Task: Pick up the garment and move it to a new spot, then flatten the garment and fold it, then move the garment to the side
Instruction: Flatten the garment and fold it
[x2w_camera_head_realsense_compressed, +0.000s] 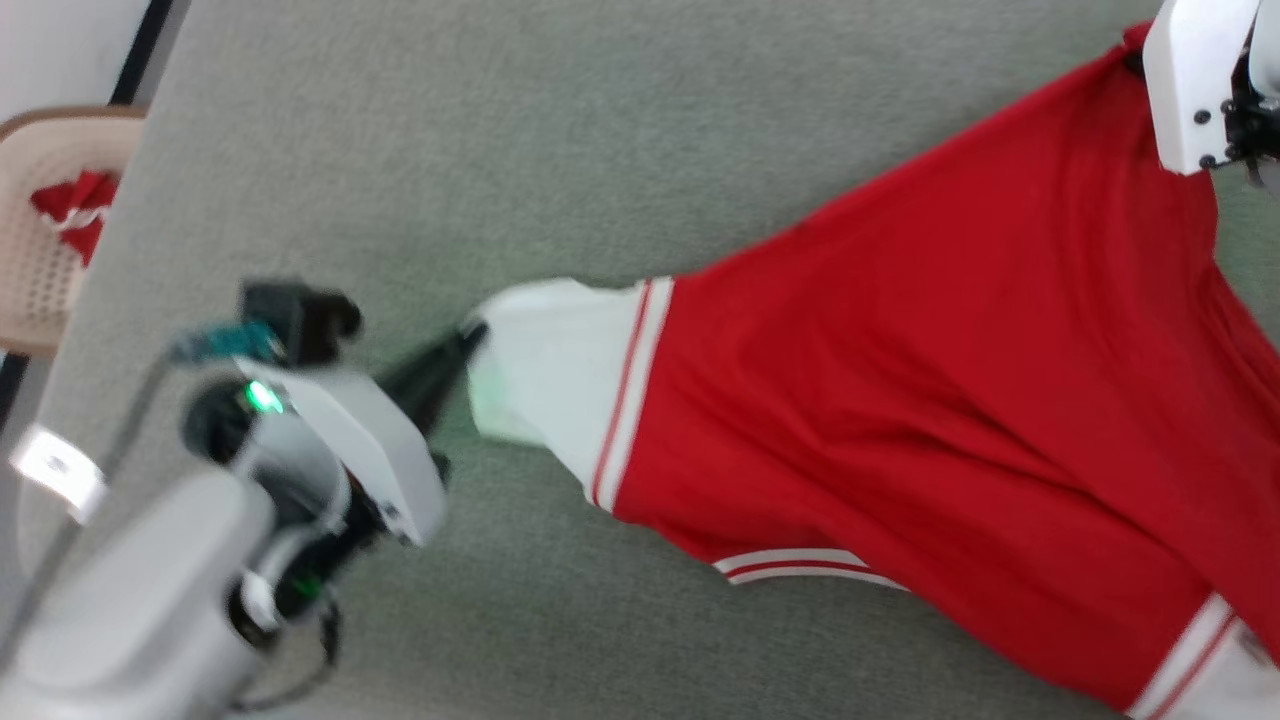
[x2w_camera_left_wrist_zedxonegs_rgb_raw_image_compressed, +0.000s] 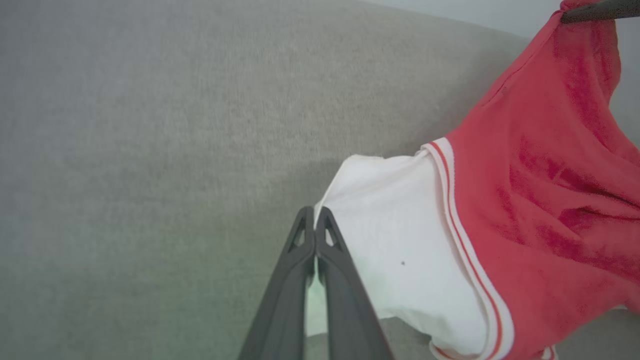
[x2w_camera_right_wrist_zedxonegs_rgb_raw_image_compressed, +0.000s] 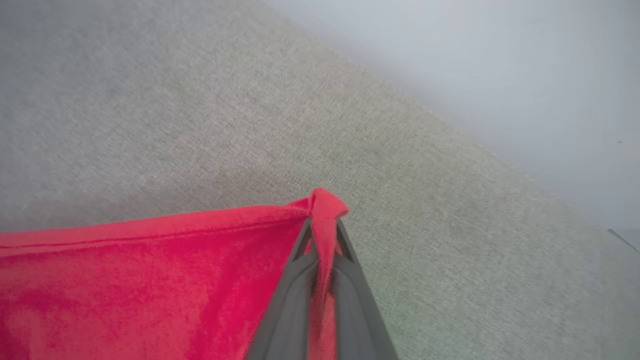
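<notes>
- The left gripper (x2w_camera_left_wrist_zedxonegs_rgb_raw_image_compressed: 315, 216) has its jaws pressed together on the white sleeve end (x2w_camera_left_wrist_zedxonegs_rgb_raw_image_compressed: 395, 240) of the shirt (x2w_camera_left_wrist_zedxonegs_rgb_raw_image_compressed: 540, 200), with cloth showing between them.
- The right gripper (x2w_camera_right_wrist_zedxonegs_rgb_raw_image_compressed: 324, 227) pinches a bunched red corner, and a tuft pokes past the tips.
- The shirt stretches between the two above the grey worktop (x2w_camera_head_realsense_compressed: 600, 130); whether its lower edge touches is hard to tell.
- The head view adds a beige basket (x2w_camera_head_realsense_compressed: 40, 270) holding a red cloth (x2w_camera_head_realsense_compressed: 75, 205) beside the worktop.
</notes>
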